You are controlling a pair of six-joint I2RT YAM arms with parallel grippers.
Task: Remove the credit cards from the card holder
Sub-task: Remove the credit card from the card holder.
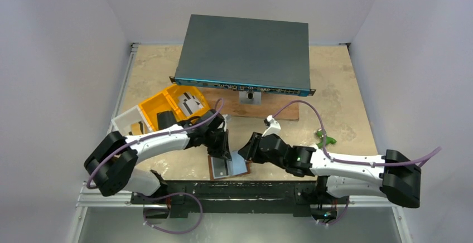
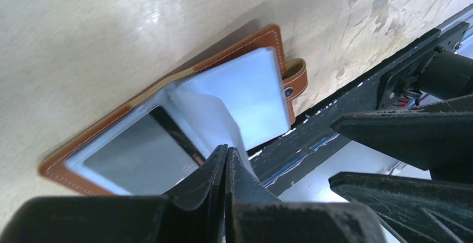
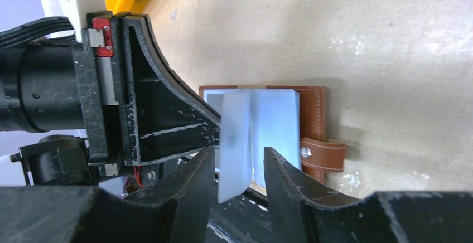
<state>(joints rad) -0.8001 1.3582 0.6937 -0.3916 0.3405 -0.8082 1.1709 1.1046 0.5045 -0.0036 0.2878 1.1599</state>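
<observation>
The brown card holder [image 1: 228,168] lies open at the table's near edge, strap tab [image 3: 323,155] to one side. My left gripper [image 2: 227,154] is shut on a pale clear pocket leaf [image 2: 209,115] and holds it upright off the holder [image 2: 240,45]. A grey credit card [image 2: 134,156] with a dark stripe sits in the pocket beside it. My right gripper [image 3: 237,165] is open, with the raised leaf [image 3: 234,142] standing between its fingers, not touching them. In the top view the left gripper [image 1: 222,149] and right gripper [image 1: 245,152] meet over the holder.
A yellow tray [image 1: 162,101] holding white-grey cards [image 1: 192,105] and a clear box [image 1: 131,123] stand at the left. A dark network switch [image 1: 242,53] sits on a wooden block [image 1: 268,106] at the back. A green item [image 1: 325,139] lies at the right. A black rail [image 1: 223,187] runs along the near edge.
</observation>
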